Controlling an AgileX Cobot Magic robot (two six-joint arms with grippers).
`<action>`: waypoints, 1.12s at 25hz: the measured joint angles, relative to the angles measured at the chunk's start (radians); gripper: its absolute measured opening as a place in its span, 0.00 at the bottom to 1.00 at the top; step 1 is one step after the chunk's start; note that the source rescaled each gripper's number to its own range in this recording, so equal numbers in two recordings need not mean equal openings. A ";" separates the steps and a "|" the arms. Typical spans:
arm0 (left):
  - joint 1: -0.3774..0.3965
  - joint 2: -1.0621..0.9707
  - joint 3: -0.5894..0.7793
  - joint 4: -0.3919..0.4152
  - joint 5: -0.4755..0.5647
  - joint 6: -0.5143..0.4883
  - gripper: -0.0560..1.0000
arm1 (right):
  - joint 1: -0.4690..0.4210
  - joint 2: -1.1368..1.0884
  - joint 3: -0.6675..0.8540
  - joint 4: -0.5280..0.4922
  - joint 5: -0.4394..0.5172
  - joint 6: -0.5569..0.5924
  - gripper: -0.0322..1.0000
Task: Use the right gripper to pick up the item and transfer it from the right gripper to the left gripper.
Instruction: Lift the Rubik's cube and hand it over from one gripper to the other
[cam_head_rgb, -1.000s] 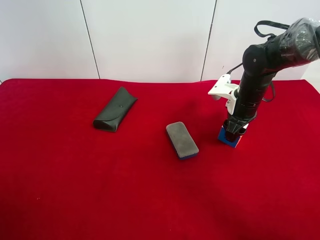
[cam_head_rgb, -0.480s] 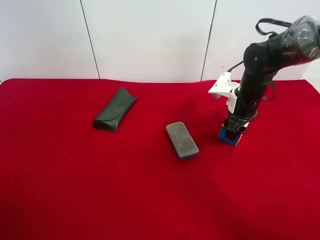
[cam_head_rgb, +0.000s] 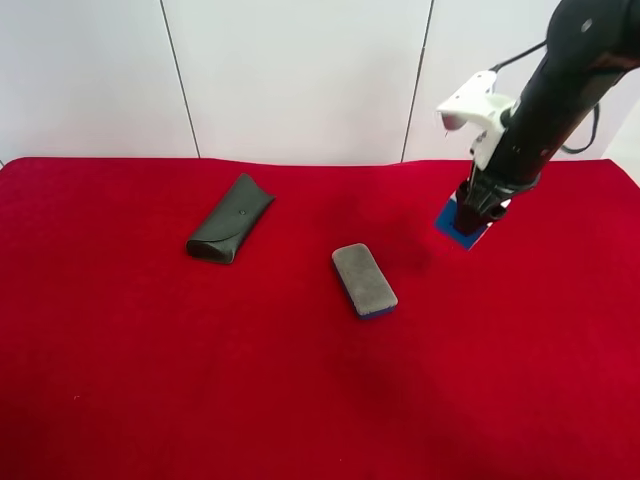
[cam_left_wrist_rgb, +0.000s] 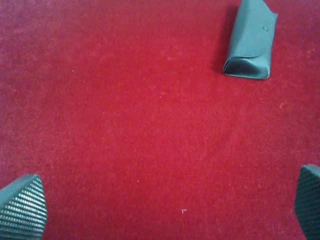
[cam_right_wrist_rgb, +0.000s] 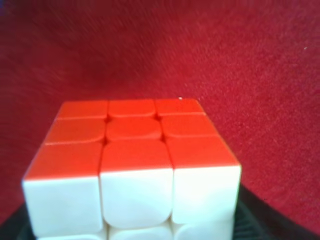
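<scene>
Step in hand: pick-up is done, judging by the grasp; the transfer is not yet begun.

Right gripper (cam_head_rgb: 478, 208): closed on the cube (cam_head_rgb: 460, 224). In the exterior view the cube hangs at the jaw tip, blue face showing. It appears clear of the red cloth (cam_head_rgb: 300, 400), with a faint shadow on the cloth beside it. In the right wrist view the cube fills the lower left and middle of the frame, red face up and white face toward the camera. A dark finger (cam_right_wrist_rgb: 267, 220) edges its base on each side, so the cube sits squarely between the jaws, seated deep.

Left gripper (cam_left_wrist_rgb: 160, 210): not seen in the exterior view. In its own wrist view the two fingertips (cam_left_wrist_rgb: 20, 207) stand wide apart at the frame corners, with nothing between them and only cloth below. The case (cam_left_wrist_rgb: 251, 40) lies well apart from them.

Other items: the eraser (cam_head_rgb: 364, 280) lies between case and cube on the cloth, clear of both.

Next move, as a judgement:
- The right arm should carry the cube toward mid-table and present a free pair of faces.
- The left arm must come in with its jaws kept wide and line up across those faces.
- The left jaws should close before the right jaws let go.

Risk: releasing too soon would drop the cube.
</scene>
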 joint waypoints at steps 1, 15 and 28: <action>0.000 0.000 0.000 0.000 0.000 0.000 1.00 | 0.008 -0.024 0.000 0.006 0.013 0.000 0.03; 0.000 0.000 0.000 0.000 0.000 -0.001 1.00 | 0.301 -0.163 0.000 0.023 0.076 0.000 0.03; 0.000 0.110 -0.042 -0.124 0.091 -0.022 1.00 | 0.531 -0.163 0.000 0.052 0.069 -0.021 0.03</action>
